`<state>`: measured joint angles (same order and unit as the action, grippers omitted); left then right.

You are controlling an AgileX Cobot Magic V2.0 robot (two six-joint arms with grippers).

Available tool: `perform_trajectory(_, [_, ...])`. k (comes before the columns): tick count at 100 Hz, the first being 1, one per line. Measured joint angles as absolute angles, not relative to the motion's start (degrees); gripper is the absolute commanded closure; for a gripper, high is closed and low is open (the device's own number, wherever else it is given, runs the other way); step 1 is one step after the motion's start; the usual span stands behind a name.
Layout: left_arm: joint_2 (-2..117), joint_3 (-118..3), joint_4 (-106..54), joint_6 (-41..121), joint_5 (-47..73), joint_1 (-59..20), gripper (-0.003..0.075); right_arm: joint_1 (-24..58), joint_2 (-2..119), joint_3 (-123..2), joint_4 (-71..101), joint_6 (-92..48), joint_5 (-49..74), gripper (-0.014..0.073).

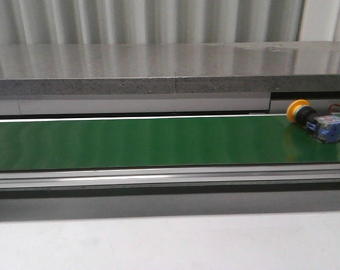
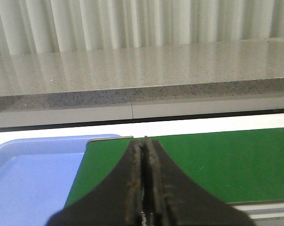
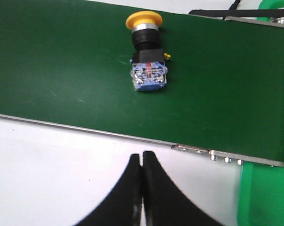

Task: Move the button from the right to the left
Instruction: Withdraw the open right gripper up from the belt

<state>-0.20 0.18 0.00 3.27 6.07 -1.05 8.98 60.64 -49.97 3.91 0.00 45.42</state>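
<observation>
The button (image 1: 316,119) lies on its side at the far right end of the green conveyor belt (image 1: 130,140), its yellow cap pointing left and its blue-and-clear block to the right. In the right wrist view the button (image 3: 145,55) lies on the belt well ahead of my right gripper (image 3: 142,156), which is shut and empty over the white table. My left gripper (image 2: 144,141) is shut and empty over the belt's left end. Neither gripper shows in the front view.
A blue tray (image 2: 29,179) sits just past the belt's left end. A green bin edge (image 3: 266,197) sits by the belt's right end. A grey stone ledge (image 1: 159,67) runs behind the belt. White table (image 1: 159,242) lies in front.
</observation>
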Motion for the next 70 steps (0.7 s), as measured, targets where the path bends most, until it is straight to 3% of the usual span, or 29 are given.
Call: perform_trajectory(70, [-0.2, 0.2, 0.0, 3.3, 6.1, -1.1, 0.0741, 9.0, 22.6, -20.5, 3.9, 0.0, 29.4, 0.0660])
